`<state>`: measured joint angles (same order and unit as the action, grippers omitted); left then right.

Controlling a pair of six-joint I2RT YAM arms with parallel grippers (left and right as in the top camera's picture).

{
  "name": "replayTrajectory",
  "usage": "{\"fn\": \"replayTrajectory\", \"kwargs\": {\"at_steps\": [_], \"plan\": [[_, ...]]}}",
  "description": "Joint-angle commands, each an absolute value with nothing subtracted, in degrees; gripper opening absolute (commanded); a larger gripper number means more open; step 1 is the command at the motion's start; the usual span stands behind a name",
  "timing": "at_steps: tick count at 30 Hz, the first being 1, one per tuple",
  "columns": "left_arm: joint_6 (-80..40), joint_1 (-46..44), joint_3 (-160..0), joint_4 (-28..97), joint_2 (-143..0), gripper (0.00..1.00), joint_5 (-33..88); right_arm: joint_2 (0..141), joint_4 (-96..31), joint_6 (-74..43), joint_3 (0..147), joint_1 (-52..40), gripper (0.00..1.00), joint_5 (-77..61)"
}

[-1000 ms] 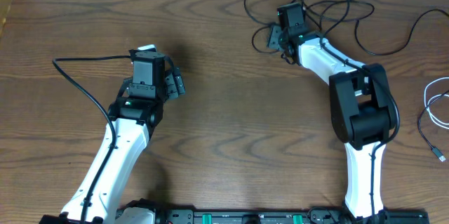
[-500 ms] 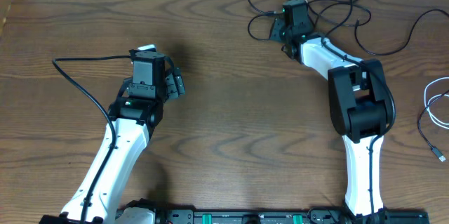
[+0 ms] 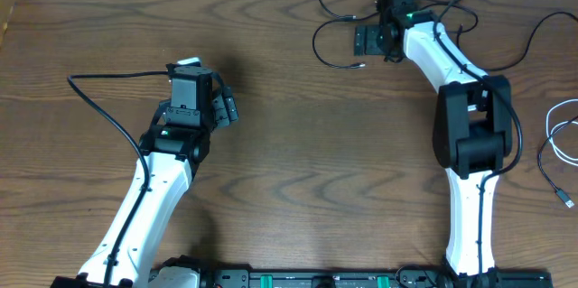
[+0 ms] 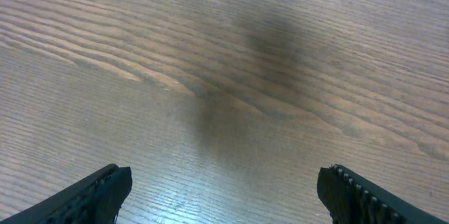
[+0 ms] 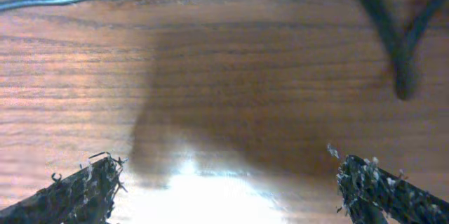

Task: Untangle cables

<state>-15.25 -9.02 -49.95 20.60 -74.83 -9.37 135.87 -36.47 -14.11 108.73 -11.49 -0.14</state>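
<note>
Hovering low over the far right part of the table [image 3: 298, 153], the right gripper [image 5: 224, 164] holds its two fingers spread wide. Between them there is only bare wood, so it pinches nothing. I think it is placed there because the black cable [image 5: 380, 24] lies just in front of it. In the right wrist view one strand crosses the upper left corner and another, thick and blurred, comes down in the upper right corner. Both are beyond the fingertips and do not touch them.

From above, this black cable makes several loops that cross over each other near the far edge, and one long strand runs toward the right edge. In my judgement the tangle is not yet opened, and the wide fingers look prepared for taking one strand.

The white cable [image 3: 545, 153] lies well apart from this heap, in a curve at the right edge of the table. As far as the overhead view shows, a black strand crosses it, so probably not only the black loops are left to open.

The left gripper [image 4: 224, 178] is also spread and empty, above bare wood on the left half, far from both cables. Probably it waits there, out of the way, until a second hold is needed. The next grasp asks for care: the strands are thin and lie flat, so the fingers must go down almost to the wood.
</note>
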Motion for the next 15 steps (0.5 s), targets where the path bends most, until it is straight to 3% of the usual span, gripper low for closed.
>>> {"fn": "replayTrajectory", "kwargs": {"at_steps": [1, 15], "plan": [[-15.77, -8.75, -50.46, 20.73, -75.13, 0.89, -9.67, 125.54, -37.17, -12.58, 110.04, -11.86, 0.99, 1.58], [-15.75, -8.75, -50.46, 20.73, -75.13, 0.89, -9.67, 106.78, -40.53, -12.78, 110.04, -12.32, 0.99, 1.58]]}}
